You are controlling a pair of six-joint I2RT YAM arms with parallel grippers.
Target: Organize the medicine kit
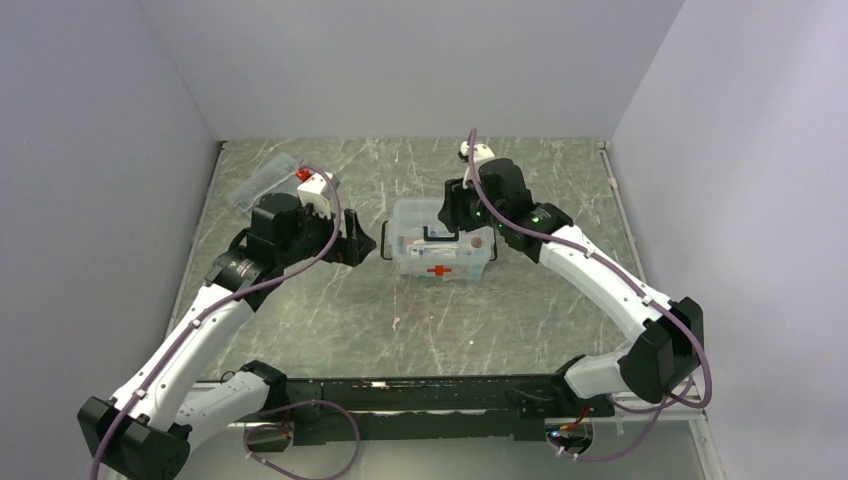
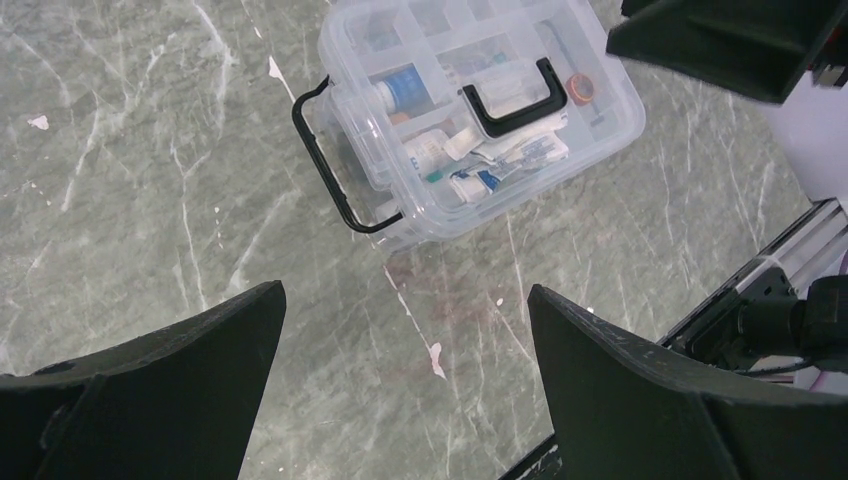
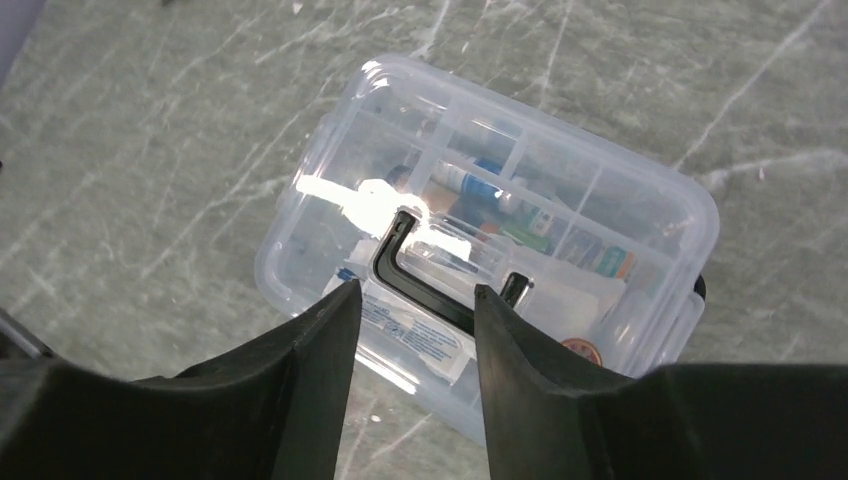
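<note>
The medicine kit (image 1: 440,255) is a clear tub with its lid on and a red cross (image 1: 438,271) on its front, standing mid-table. Its dark handle (image 3: 388,258) lies flat on the lid, and small bottles and packets show through. My right gripper (image 3: 415,290) is open and empty, just above the lid, with its fingertips either side of the handle; in the top view it (image 1: 455,210) is over the kit's middle, toward the back. My left gripper (image 2: 405,290) is wide open and empty over bare table, left of the kit (image 2: 480,110); in the top view it (image 1: 363,246) is just off the kit's left end.
A flatter clear case (image 1: 262,180) lies at the back left near the wall. A black wire latch (image 2: 320,165) sticks out from the kit's left end. Grey walls close in three sides. The arm rail (image 1: 420,395) runs along the front edge.
</note>
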